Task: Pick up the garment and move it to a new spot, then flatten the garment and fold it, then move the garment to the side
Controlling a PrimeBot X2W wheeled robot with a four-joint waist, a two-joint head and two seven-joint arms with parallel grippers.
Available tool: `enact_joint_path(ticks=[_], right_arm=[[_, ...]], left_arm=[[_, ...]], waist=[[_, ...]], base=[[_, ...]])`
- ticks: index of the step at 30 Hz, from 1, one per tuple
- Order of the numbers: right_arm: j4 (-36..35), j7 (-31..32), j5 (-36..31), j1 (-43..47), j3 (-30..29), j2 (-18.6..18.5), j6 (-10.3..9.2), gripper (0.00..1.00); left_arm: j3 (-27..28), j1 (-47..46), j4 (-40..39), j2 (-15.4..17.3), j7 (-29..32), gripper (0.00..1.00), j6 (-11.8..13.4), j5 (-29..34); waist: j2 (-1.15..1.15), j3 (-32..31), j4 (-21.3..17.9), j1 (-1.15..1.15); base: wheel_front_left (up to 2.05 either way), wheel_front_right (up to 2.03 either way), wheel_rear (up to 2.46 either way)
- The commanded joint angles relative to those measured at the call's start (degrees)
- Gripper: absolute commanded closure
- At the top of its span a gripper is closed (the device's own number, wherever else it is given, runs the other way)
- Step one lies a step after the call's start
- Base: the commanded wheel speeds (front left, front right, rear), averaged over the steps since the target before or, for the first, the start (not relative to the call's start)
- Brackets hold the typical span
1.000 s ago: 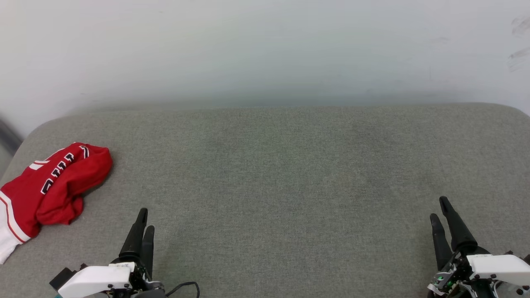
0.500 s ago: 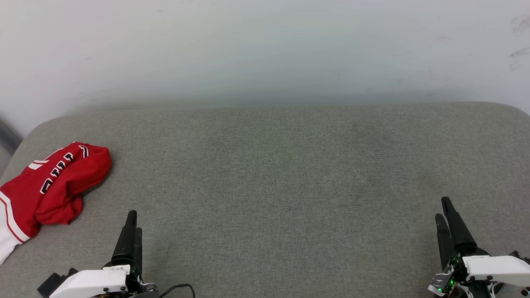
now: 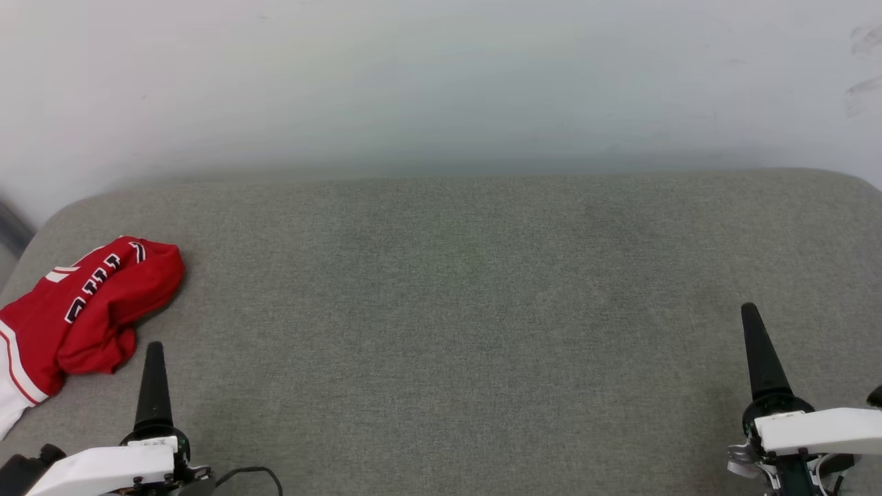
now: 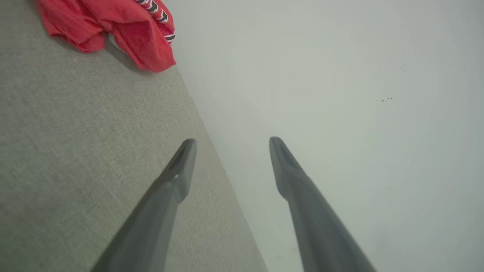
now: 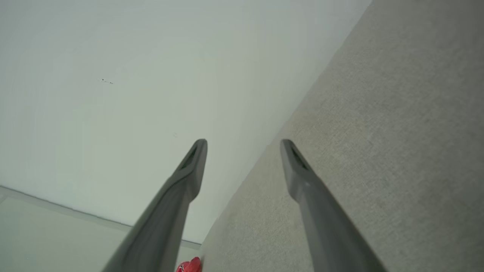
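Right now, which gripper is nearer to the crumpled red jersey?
Left. The left gripper sits close beside the jersey, just to its right, not touching. The right gripper is far off across the grey cushion, at its opposite end.

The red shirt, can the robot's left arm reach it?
Probably yes. The left gripper is open and empty, and the garment lies close on its side, with just bare grey cushion between them.
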Motion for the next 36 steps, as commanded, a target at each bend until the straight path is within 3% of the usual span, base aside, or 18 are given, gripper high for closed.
enact_joint_path(ticks=[1,8,15,18,22,27,31,36], right_arm=[[-1.57,-0.43,-2.18,-0.69,0.17,-0.06,0.00,0.00],[-5.65,-1.80,-13.93,-0.16,1.16,-0.06,0.00,0.00],[-8.60,-3.14,-22.80,-0.10,2.54,-0.06,0.00,0.00],[-9.44,-3.66,-25.55,-0.05,2.88,-0.06,0.00,0.00],[-10.02,-4.29,-29.19,0.05,3.58,-0.05,0.00,0.00],[-10.73,-5.17,-33.72,0.02,4.48,-0.05,0.00,0.00],[-10.99,-5.75,-37.97,0.23,5.03,-0.04,0.00,0.00],[-11.57,-6.55,-42.24,0.47,5.45,-0.05,0.00,0.00]], left_arm=[[0.58,-1.05,-1.19,0.16,-0.41,0.00,-0.12,1.60],[0.71,-0.48,-4.44,0.19,-1.82,0.00,-0.13,9.64],[-0.52,-0.10,-11.01,0.19,-3.08,0.00,1.40,18.92],[-2.25,0.42,-12.83,0.19,-3.61,0.00,2.35,22.45],[-5.63,1.13,-15.31,0.20,-4.29,0.00,1.29,30.20],[-8.83,2.05,-17.30,0.21,-5.12,0.00,2.68,37.53],[-12.14,2.51,-17.96,0.68,-5.78,0.00,2.37,44.46],[-15.86,2.75,-18.22,2.30,-6.47,0.00,5.50,49.42]], waist=[[0.00,0.02,0.01,0.00],[0.00,0.19,0.15,0.00],[0.00,0.65,0.30,0.00],[0.00,0.86,0.33,0.00],[0.00,1.17,0.24,0.00],[0.00,1.50,0.00,0.00],[0.00,1.69,-0.16,0.00],[0.00,1.77,-0.35,0.00]], base=[[0.00,0.00,0.00],[0.00,0.00,0.00],[0.00,0.00,0.00],[0.00,0.00,0.00],[0.00,0.00,0.00],[0.00,0.00,0.00],[0.00,0.00,0.00],[0.00,0.00,0.00]])
